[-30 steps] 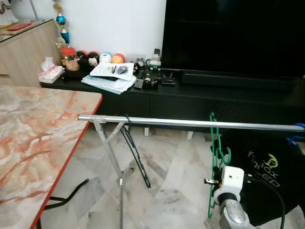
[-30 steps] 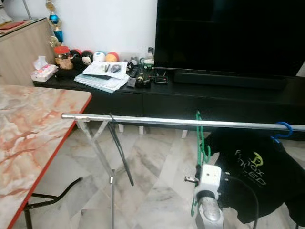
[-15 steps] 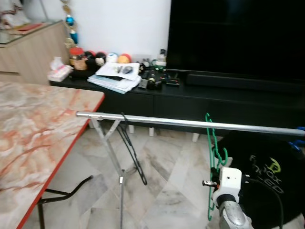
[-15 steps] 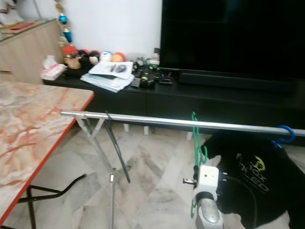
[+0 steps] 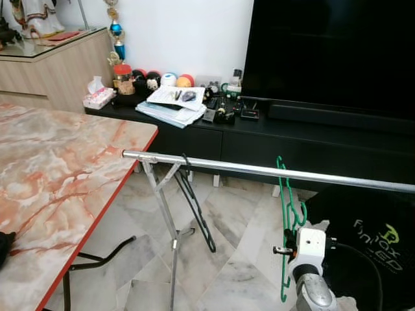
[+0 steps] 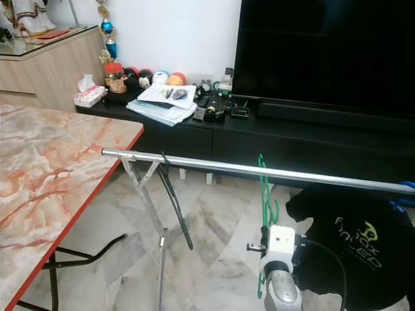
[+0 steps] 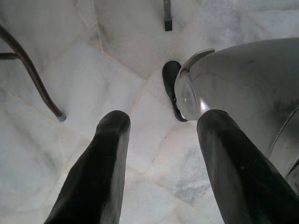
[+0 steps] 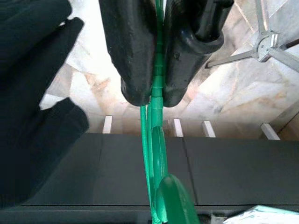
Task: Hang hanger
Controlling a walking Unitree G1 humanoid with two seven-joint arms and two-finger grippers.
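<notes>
Green hanger (image 5: 287,220) sits pinched in our right hand (image 8: 152,95), hook at the rail (image 5: 259,170). We judge hooking nearly done; next, confirm it's seated, then release. Left hand (image 7: 159,172) hangs wide.

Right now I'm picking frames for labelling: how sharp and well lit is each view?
Left and right eye views: sharp, evenly lit, the rail crisp. Right wrist view: the green hanger pinched in the right gripper blurs toward the near end. Left wrist view: bright floor, the open left gripper soft and close.
</notes>
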